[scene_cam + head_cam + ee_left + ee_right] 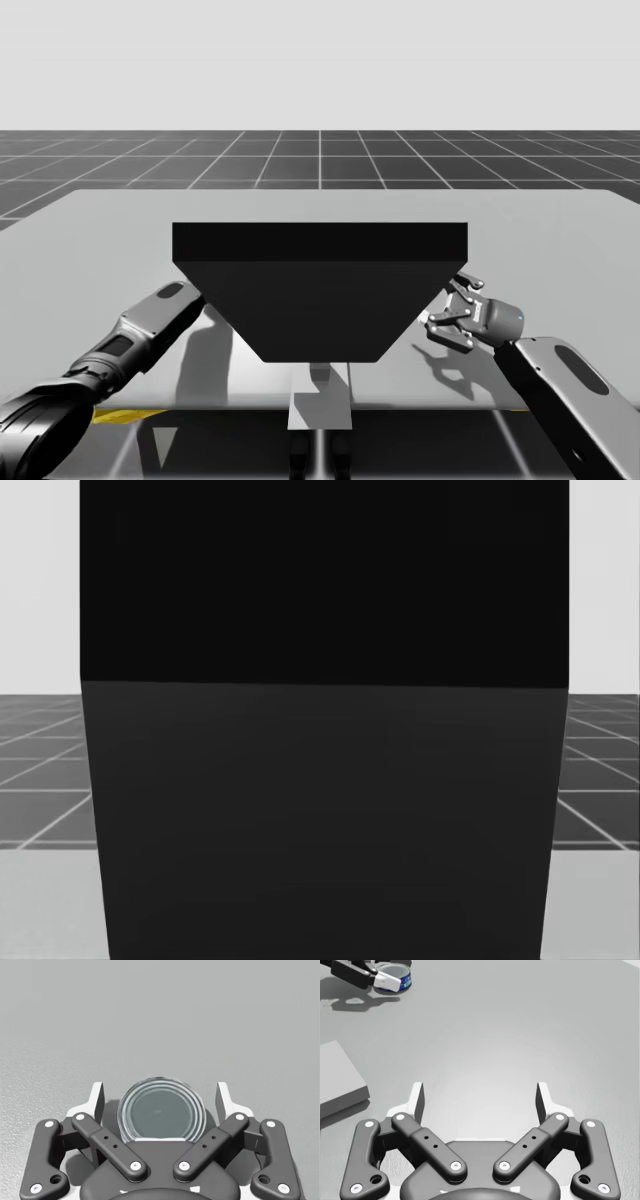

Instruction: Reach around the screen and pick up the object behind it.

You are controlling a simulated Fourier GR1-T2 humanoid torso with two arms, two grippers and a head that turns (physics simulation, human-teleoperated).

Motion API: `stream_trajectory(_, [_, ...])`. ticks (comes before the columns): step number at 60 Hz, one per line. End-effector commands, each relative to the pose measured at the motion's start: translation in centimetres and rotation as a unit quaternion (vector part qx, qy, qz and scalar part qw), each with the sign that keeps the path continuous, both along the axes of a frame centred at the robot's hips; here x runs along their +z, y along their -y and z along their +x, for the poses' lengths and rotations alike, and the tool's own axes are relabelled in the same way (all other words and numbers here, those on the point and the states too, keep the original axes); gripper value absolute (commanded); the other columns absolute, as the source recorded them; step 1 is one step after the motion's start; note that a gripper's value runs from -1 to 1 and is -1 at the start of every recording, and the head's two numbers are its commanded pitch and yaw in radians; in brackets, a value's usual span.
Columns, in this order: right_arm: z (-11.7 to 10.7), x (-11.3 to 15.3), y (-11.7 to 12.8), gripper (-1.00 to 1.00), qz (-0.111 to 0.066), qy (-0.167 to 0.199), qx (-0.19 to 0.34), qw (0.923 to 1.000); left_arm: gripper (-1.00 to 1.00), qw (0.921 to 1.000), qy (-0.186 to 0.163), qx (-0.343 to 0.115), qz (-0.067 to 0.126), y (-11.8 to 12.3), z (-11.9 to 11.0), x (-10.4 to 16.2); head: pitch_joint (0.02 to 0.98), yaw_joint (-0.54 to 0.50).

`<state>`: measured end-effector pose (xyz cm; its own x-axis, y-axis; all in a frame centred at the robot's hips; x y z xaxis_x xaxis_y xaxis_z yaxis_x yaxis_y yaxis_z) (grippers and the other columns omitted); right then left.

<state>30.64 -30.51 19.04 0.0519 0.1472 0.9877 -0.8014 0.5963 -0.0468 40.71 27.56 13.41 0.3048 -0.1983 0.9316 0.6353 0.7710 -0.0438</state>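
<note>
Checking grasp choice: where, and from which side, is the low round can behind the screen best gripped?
Probably across its curved side wall, from straight above: the low round can lies flat, lid up, and the open left pincer straddles it, one finger each side.

A pale grey, matte desk (560,230) carries a tall black flat screen (320,290), upright across its middle, toward the near edge. A round silver-topped can with a blue side (161,1110) stands on the bare surface, well apart from a flat grey slab (337,1077).
</note>
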Motion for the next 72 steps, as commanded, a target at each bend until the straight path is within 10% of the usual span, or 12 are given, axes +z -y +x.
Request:
stream_trajectory(1, [-0.2, -0.1, -0.1, -1.00, -0.003, -0.001, 0.019, 0.9998, -1.00, 0.9999, -0.015, 0.006, 0.002, 0.0, 1.2, -1.3, 0.205, 0.00])
stream_trajectory(10, [-0.3, -0.1, -0.1, -1.00, -0.003, -0.001, 0.020, 0.9998, -1.00, 0.9993, -0.036, 0.013, 0.005, -0.5, 0.9, -2.2, 0.208, 0.00])
stream_trajectory(14, [-0.4, -0.1, -0.1, -1.00, -0.003, -0.001, 0.021, 0.9998, 0.07, 0.9993, -0.035, 0.014, 0.006, -0.5, 0.9, -2.2, 0.208, 0.01])
stream_trajectory(16, [-0.4, -0.1, -0.1, -1.00, -0.004, -0.001, 0.021, 0.9998, 0.94, 0.9992, -0.036, 0.015, 0.007, -0.5, 0.9, -2.3, 0.207, 0.00])
stream_trajectory(34, [-0.4, 0.0, 0.0, -1.00, -0.002, 0.000, 0.018, 0.9998, 0.98, 0.9991, -0.002, 0.042, 0.001, -2.6, 0.0, 0.7, 0.202, 0.01])
stream_trajectory(72, [-0.2, 0.2, 0.3, -1.00, 0.004, 0.003, 0.010, 0.9999, 1.00, 0.9808, 0.067, 0.183, -0.010, -16.2, -4.0, 7.0, 0.187, 0.00])
